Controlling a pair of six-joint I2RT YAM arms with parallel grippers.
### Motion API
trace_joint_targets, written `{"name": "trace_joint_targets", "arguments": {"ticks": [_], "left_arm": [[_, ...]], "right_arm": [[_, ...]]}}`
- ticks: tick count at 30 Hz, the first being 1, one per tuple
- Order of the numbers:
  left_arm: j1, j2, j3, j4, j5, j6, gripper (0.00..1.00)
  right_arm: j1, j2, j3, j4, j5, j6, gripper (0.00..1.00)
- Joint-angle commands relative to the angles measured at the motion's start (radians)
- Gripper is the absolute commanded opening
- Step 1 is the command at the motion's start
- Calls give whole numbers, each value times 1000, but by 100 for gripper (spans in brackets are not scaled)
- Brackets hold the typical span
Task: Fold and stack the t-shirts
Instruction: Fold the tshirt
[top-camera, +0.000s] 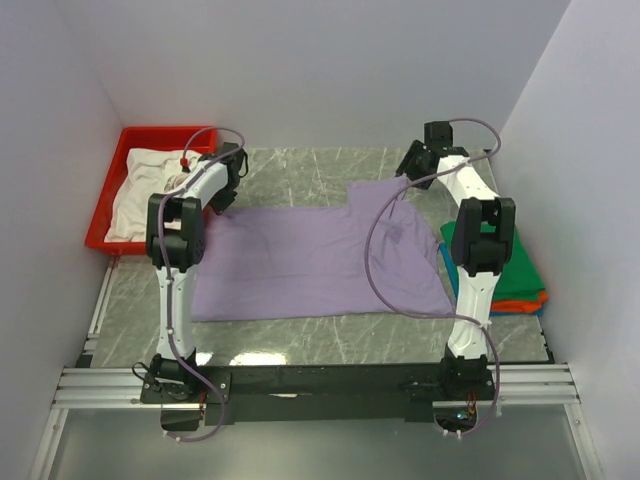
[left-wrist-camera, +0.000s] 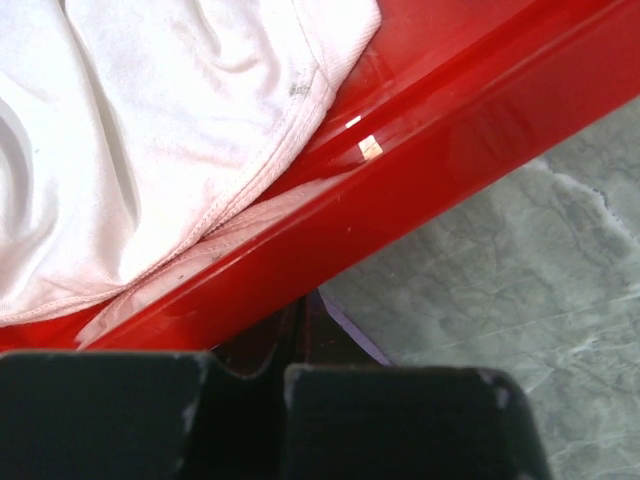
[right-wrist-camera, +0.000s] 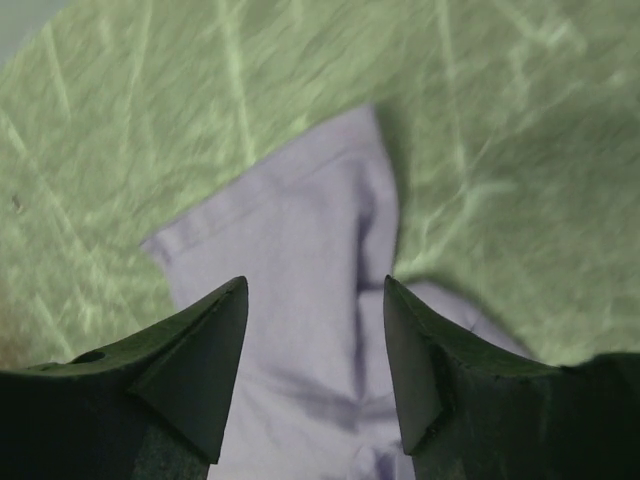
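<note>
The pale lavender t-shirt (top-camera: 320, 262) lies spread flat in the middle of the table. My left gripper (top-camera: 231, 175) is at its far left corner, right against the red tray. In the left wrist view its fingers (left-wrist-camera: 300, 325) are closed together, with a sliver of lavender cloth (left-wrist-camera: 352, 328) at the tips. My right gripper (top-camera: 413, 163) is open and empty above the shirt's far right sleeve (right-wrist-camera: 300, 250), jaws wide apart either side of it (right-wrist-camera: 315, 290). The white t-shirt (top-camera: 145, 190) lies crumpled in the tray (left-wrist-camera: 150, 150). Green, orange and blue folded shirts (top-camera: 518, 268) are stacked at the right.
The red plastic tray (top-camera: 112, 178) stands at the far left corner; its wall (left-wrist-camera: 420, 170) is just ahead of my left fingers. Grey marble tabletop (top-camera: 300, 170) shows behind the shirt. White walls close in on three sides.
</note>
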Motion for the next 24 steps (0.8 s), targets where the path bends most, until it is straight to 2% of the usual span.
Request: {"name": "trace_joint_targets", "arguments": {"ticks": [1,4,14,24], "left_arm": [[13,-69,-27,20,13,35,1],[13,-77,-44,36,13,42,1],[13,-86,-58,59,28,58,1],[13,-77,-59,71,37,64,1]], "right_arm": [[-32,52,97,-42,49,37,60],[-35,117,165,-60,34,60,54],[-62,255,309,-88,-1,123,50],[-62,293,323,-62,-47,144,50]]}}
